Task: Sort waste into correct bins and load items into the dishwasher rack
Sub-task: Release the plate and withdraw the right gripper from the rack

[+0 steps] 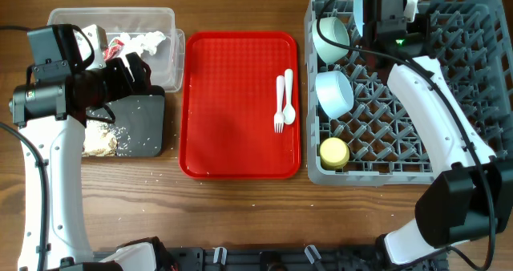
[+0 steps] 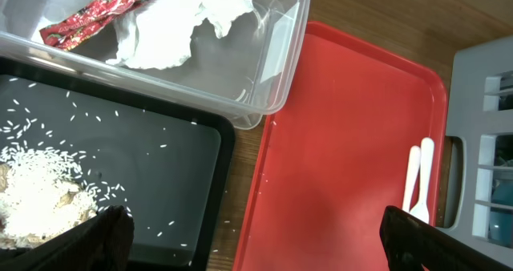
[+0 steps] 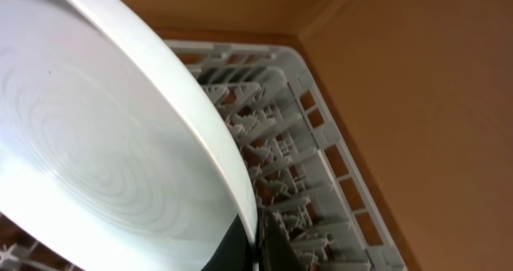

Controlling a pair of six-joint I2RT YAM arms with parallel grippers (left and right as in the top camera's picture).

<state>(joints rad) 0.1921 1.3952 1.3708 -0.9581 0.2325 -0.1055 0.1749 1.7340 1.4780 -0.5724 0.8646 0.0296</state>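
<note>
My left gripper [image 1: 132, 69] is open and empty, hovering over the edge between the clear tub [image 1: 160, 18] and the black tray [image 1: 144, 119]; its fingers show in the left wrist view [image 2: 264, 247]. The tub holds the red wrapper [image 2: 96, 10] and the white paper [image 2: 176, 26]. Food scraps [image 2: 32, 199] and crumbs lie in the black tray. My right gripper [image 3: 256, 251] is shut on the rim of the pale blue plate [image 3: 104, 143], held on edge over the middle of the dishwasher rack's far edge. The green bowl [image 1: 331, 38], light blue bowl [image 1: 334, 93] and yellow cup [image 1: 334, 151] stand in the rack.
The white fork and spoon [image 1: 284, 99] lie on the right side of the flat red tray [image 1: 232, 119] between the bins and the rack. A few crumbs lie on the wooden table beside the black tray.
</note>
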